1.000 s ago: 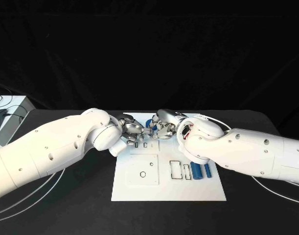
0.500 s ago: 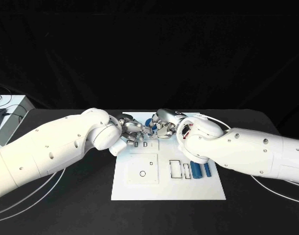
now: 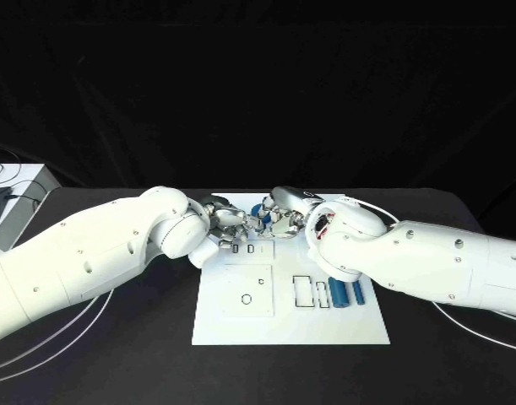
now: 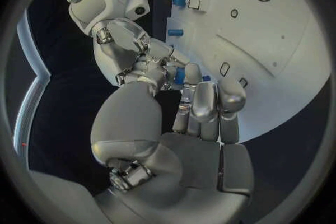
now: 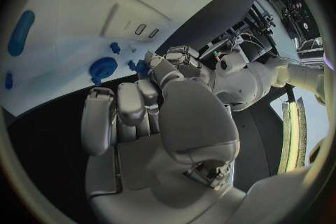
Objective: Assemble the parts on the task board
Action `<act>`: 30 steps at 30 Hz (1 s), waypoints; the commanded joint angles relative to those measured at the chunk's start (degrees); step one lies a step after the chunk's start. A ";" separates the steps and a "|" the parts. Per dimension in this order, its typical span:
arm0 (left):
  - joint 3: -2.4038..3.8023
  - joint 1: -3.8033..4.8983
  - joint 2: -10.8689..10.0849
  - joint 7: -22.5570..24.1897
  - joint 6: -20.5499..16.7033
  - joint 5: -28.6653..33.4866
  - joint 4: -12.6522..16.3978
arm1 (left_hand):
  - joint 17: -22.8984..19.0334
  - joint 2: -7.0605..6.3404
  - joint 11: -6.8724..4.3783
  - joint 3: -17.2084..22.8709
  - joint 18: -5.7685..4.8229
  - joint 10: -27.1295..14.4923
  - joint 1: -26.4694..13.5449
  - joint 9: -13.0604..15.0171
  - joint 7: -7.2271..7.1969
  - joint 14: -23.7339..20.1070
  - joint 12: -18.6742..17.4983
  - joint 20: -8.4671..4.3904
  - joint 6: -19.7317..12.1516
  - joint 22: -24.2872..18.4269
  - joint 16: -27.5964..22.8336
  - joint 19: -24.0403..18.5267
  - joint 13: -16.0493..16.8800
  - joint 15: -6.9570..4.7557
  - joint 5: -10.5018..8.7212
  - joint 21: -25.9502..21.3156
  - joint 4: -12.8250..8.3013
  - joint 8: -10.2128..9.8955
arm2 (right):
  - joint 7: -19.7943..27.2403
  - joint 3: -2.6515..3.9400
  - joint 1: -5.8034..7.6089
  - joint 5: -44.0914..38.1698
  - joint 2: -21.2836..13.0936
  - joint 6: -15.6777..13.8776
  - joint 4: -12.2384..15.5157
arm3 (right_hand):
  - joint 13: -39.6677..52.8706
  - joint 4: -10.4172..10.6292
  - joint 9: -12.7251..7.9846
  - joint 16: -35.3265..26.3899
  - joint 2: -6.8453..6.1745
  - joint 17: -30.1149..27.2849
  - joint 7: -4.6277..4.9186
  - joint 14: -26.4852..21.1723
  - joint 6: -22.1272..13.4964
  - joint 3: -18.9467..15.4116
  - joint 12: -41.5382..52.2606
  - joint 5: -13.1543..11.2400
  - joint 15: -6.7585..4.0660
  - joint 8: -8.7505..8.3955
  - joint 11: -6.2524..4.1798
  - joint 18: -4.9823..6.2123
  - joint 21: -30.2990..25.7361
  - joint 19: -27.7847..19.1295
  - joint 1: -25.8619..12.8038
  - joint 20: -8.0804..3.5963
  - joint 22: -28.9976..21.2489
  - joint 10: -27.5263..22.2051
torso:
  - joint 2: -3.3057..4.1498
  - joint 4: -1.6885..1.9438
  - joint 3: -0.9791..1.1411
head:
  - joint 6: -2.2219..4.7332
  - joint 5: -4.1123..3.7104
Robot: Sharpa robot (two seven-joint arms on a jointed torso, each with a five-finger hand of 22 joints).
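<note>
A small blue part (image 4: 180, 75) is being held between the fingertips of the two hands, above the far edge of the task board (image 3: 331, 329), just below centre in the head view. The left hand (image 3: 225, 221) is closing its fingers on this part from the frame's left, and the right hand (image 3: 279, 219) is meeting it from the right, fingers curled inward and touching the same piece; which hand is bearing the load cannot be told. In the right wrist view a blue piece (image 5: 142, 67) is showing at the fingertips where the hands meet. Other parts are lying on the board: a round blue part (image 5: 103, 67) and a smaller blue piece (image 5: 115, 47) near the hands, and two long blue parts (image 3: 349, 294) beside the rectangular recesses in the lower right of the board.

The step in hand appears to be a two-handed transfer or mating of one part in the air. The next move probably calls for one hand taking a firm hold while the other is letting go, then carrying the piece down to its recess squarely.
</note>
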 commanded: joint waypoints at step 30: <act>-0.32 0.18 0.49 1.18 3.37 -2.34 -3.12 | -0.06 3.90 -2.84 -6.24 -1.71 6.43 1.97 12.68 -4.25 0.63 0.95 -0.72 7.57 3.09 2.54 1.86 -1.24 -0.85 -1.40 0.29 -2.13 -0.83 | 18.62 -0.09 -0.39 14.69 -11.46 -11.11 2.80 | -14.44 9.93 0.06 -2.48 -5.70 -0.48 2.22 -0.56 -9.17 -5.07 -6.03 0.60 1.44 -0.11 1.51 -0.06 -3.05 4.35 4.65 1.52 11.07 -8.74 | -0.06 -0.15 0.13 | 0.64 0.34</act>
